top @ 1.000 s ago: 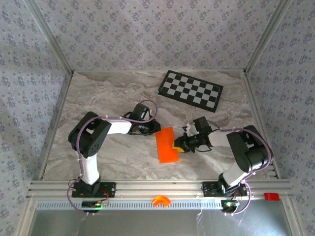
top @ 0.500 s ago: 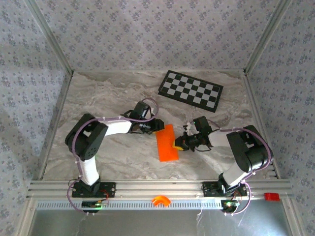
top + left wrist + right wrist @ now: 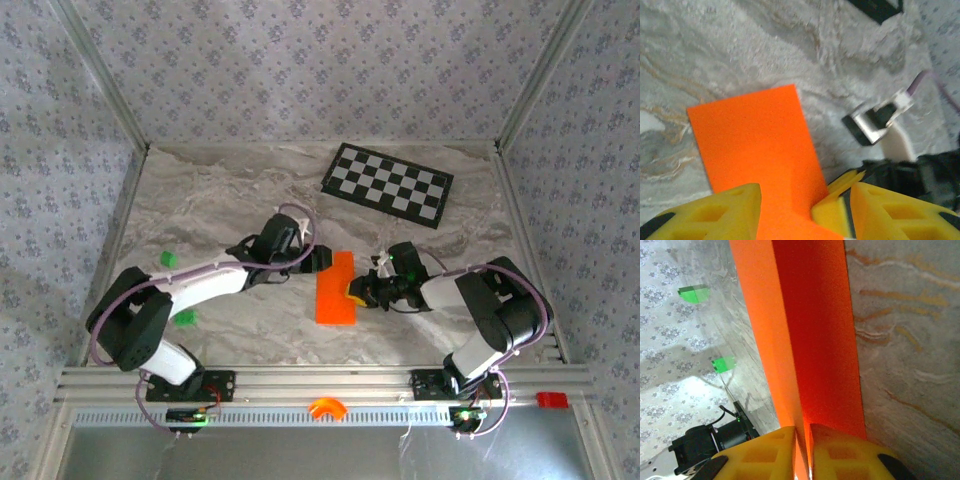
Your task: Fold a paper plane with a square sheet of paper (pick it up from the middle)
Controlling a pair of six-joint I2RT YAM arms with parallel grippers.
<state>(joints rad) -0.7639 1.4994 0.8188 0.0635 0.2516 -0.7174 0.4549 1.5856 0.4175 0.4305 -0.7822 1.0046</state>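
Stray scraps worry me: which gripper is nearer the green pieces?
Left. The left gripper stands at the far corner of the orange paper, toward the green pieces; the right gripper pinches its right edge.

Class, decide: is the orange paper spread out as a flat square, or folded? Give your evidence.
Folded. The orange paper is a narrow rectangle from above, and the right wrist view shows two overlapping layers.

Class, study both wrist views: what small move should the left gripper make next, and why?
Probably lower the left gripper to the folded orange paper: its fingers stand apart with the paper below them, while the right gripper pinches another edge, steadying it.
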